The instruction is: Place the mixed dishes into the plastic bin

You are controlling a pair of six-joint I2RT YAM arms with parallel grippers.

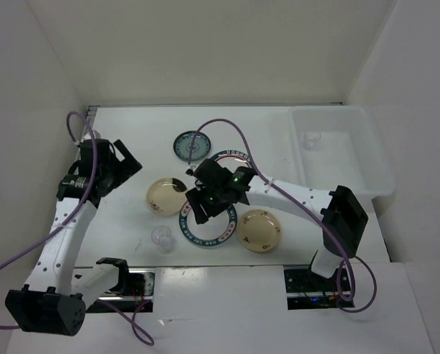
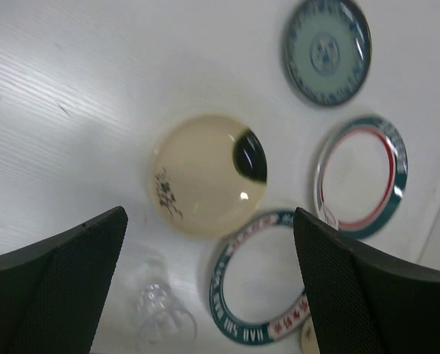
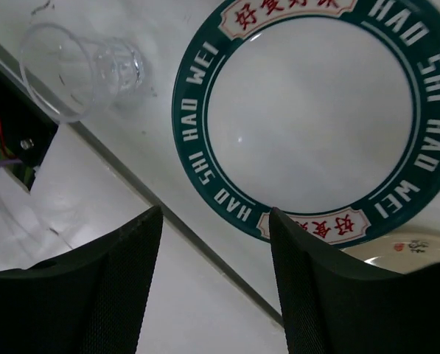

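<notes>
Two white plates with teal rims lie mid-table: one near (image 1: 211,230) (image 3: 312,118) (image 2: 260,276), one farther back (image 1: 233,157) (image 2: 361,175), partly under my right arm. A teal saucer (image 1: 189,145) (image 2: 327,50) lies behind them. Cream flower-marked plates lie at left (image 1: 166,196) (image 2: 205,175) and right (image 1: 259,230). A clear cup (image 1: 161,237) (image 3: 79,70) stands near the front. My right gripper (image 1: 203,209) (image 3: 214,214) is open and empty over the near plate's rim. My left gripper (image 1: 122,167) (image 2: 210,214) is open and empty, raised left of the dishes.
The plastic bin (image 1: 367,158) stands at the back right with another clear cup (image 1: 311,139) inside. White walls enclose the table on three sides. The table's front edge and the arm bases lie just in front of the near plate (image 3: 205,243).
</notes>
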